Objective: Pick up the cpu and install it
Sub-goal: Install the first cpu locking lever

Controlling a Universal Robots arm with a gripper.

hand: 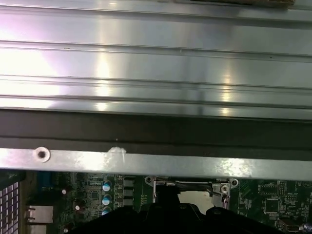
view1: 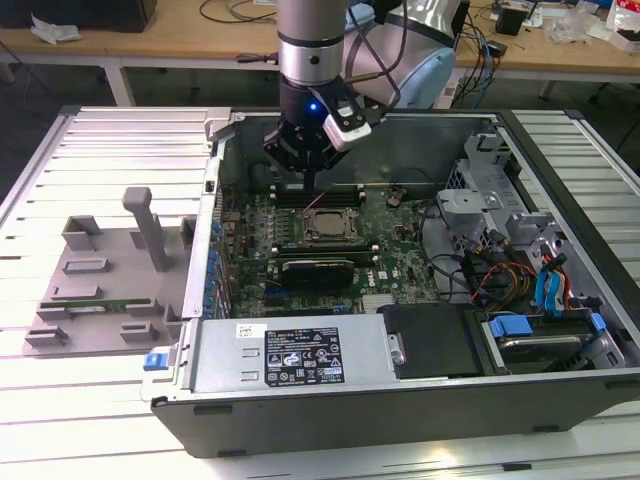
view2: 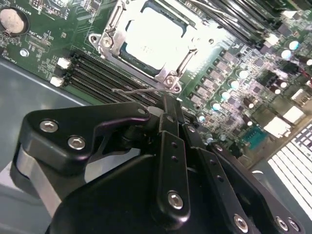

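The black multi-link gripper (view1: 312, 180) hangs low inside the open dark-grey computer case (view1: 400, 400), just above the green motherboard (view1: 400, 265), beside the far edge of the square metal socket frame (view1: 330, 225). The small flat square cpu with its silver-grey metal top (view2: 153, 36) lies seated in that frame, and in the second wrist view its pale top shines bright under the light. In the same view the gripper's black fingers (view2: 171, 122) come together to a narrow tip with nothing between them, poised right at the socket's thin wire retention lever (view2: 134, 90); whether the tip touches the wire I cannot tell. In the first wrist view the socket frame's edge (hand: 195, 185) peeks out below the case's silver wall (hand: 146, 163).

By the look of things, the chip is already in its place. As for handling: I judge it light, stiff and slick on that metal top, with a delicate underside. Hold it by two opposite edges, level, never pinching the faces.

Out on the ribbed silver table (view1: 100, 180), at the exterior view's left, rests a grey plastic parts holder (view1: 110, 280).
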